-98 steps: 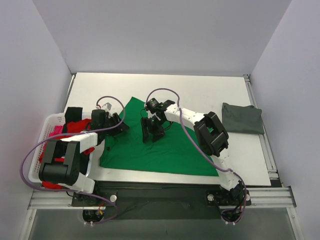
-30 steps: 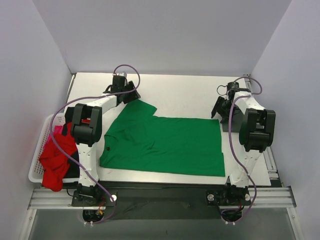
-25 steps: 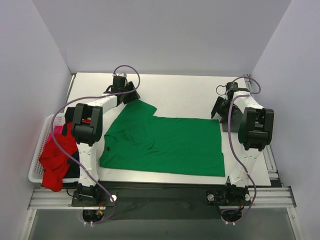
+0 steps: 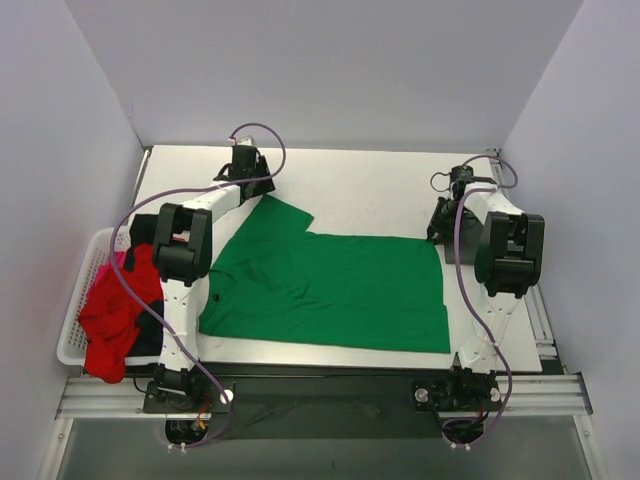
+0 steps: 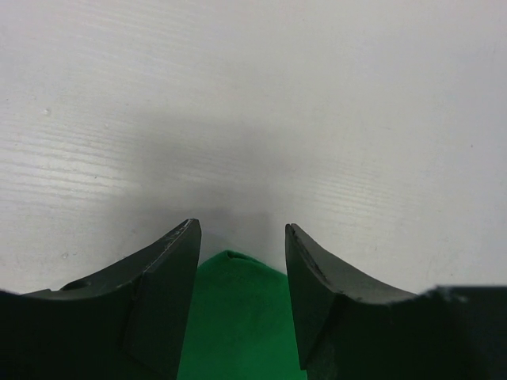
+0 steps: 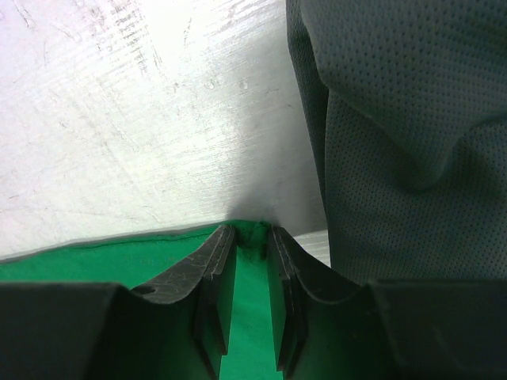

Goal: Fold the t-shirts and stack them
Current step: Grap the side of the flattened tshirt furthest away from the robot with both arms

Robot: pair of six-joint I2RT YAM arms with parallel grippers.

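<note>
A flat green cotton t-shirt [image 4: 330,285] lies spread on the white table [image 4: 370,185], reaching from near the left edge to close by the right edge, its lower hem close to the near edge. One sleeve sticks out towards the far-left corner. The left gripper [image 4: 255,183] sits at the tip of that sleeve. In the left wrist view its black fingers [image 5: 166,293] stand well apart, released, and the green point of the sleeve lies on the table between them without being pinched. The right gripper [image 4: 440,225] is at the shirt's far-right corner. In the right wrist view its jaws are drawn close together but still partly open, around a small bunch of green cloth at the corner. Just beside that corner, along the right edge, rests a folded dark grey perforated-knit shirt [image 6: 396,119]. At the left edge stands a white plastic basket [image 4: 72,310], with a crumpled red garment [image 4: 110,320] hanging over its near side.
</note>
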